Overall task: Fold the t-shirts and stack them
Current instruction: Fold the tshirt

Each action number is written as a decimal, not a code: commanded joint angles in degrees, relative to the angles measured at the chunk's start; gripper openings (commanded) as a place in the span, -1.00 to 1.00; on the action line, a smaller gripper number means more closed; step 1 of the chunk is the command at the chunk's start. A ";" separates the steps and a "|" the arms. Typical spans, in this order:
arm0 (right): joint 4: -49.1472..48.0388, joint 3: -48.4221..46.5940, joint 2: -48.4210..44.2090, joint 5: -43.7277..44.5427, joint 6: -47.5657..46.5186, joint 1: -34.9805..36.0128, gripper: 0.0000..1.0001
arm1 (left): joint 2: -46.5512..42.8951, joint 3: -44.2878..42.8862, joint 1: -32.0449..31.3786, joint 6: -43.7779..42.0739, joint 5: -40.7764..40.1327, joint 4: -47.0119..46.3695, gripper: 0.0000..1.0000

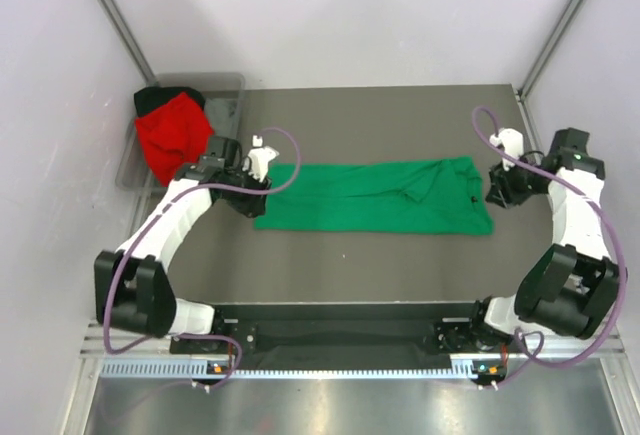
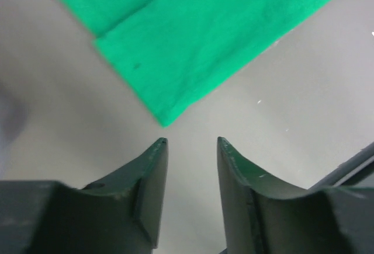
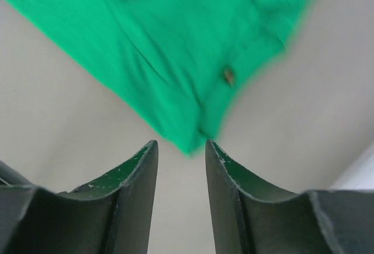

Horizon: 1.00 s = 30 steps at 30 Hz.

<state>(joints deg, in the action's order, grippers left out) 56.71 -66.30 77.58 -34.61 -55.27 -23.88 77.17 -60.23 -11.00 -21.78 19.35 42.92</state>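
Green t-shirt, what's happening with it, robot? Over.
Left gripper open, empty, at left end of bright green cloth t-shirt. Right gripper open, empty, at right end. Shirt flat, folded into long strip. Nothing in the way.

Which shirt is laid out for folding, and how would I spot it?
In the middle of the dark table lies a green shirt, folded into a long flat strip. The red shirt and black shirt sit bunched at the corner bin.
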 commanded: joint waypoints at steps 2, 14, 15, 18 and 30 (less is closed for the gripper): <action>-4.23 -1.37 4.33 -6.53 5.69 8.29 -0.25 | 5.97 -1.91 -1.30 2.01 3.76 -3.71 -0.21; -15.49 -6.82 19.62 0.51 13.25 21.94 -0.29 | 17.49 -3.06 -3.50 2.53 5.52 -9.60 -0.29; -16.10 -7.52 21.37 0.77 13.51 22.47 -0.30 | 17.67 -2.62 -3.58 2.53 5.26 -10.13 -0.30; -17.59 -8.49 24.36 2.00 14.39 23.44 -0.30 | 18.28 -1.56 -3.67 2.45 4.73 -10.48 -0.31; -19.18 -9.37 30.17 4.64 15.89 28.27 -0.34 | 17.67 -0.68 -3.67 3.06 3.76 -11.28 -0.31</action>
<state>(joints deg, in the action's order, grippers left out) 39.03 -73.69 107.74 -30.44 -39.83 3.49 95.53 -61.32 -14.68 -19.33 22.85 33.74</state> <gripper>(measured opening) 0.332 0.347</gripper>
